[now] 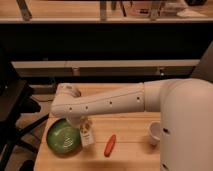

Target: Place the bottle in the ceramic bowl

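Observation:
The small whitish bottle [87, 136] with orange-brown marks on its label hangs slightly tilted at the right rim of the glossy green ceramic bowl [61, 139], at the left end of the wooden table. My gripper [81, 125] points down from the white arm's wrist and is shut on the bottle's top. The wrist hides most of the fingers. The bottle's base overlaps the bowl's right edge in the view.
An orange carrot-like object [110, 145] lies on the table [130, 155] right of the bottle. A white cup [155, 133] stands further right, partly behind the robot's white body. A dark chair stands left of the table. Shelving runs along the back.

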`<state>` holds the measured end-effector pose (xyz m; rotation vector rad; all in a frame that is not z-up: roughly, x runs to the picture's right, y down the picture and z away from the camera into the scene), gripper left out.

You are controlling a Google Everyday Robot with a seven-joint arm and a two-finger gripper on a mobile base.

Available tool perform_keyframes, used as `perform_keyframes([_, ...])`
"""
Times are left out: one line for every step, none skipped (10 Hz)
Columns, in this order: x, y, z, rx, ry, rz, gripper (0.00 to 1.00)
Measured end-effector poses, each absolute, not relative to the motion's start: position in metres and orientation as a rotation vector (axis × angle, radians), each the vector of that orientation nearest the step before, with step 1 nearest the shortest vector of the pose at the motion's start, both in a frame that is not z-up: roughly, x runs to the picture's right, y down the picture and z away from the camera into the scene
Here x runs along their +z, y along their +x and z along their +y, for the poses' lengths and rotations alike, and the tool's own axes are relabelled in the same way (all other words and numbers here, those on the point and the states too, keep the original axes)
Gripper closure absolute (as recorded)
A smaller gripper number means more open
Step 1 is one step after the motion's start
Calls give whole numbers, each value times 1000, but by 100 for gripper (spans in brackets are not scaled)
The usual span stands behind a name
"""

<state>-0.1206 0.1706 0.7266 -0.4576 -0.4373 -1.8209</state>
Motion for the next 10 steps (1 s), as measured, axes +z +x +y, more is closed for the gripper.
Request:
perform_keyframes([725,-123,173,-1836,-456,-444,100])
perform_keyframes([725,-126,175,-1847,-453,-449,100])
perform_keyframes([724,-130,177,-1863,-453,-456,100])
perform_keyframes([723,-132,179,-1873,-454,-460,100])
perform_keyframes([723,-134,180,-1882,-452,-463,100])
perform_keyframes([722,-136,181,-1890,-452,-467,100])
perform_keyframes([723,-136,184,-1899,-453,-471,100])
perform_keyframes([724,-137,186,-1907,-451,-475,100])
perform_keyframes([724,-140,187,-1915,-447,-480,100])
perform_keyframes([724,-141,187,-1920,-444,-486,100])
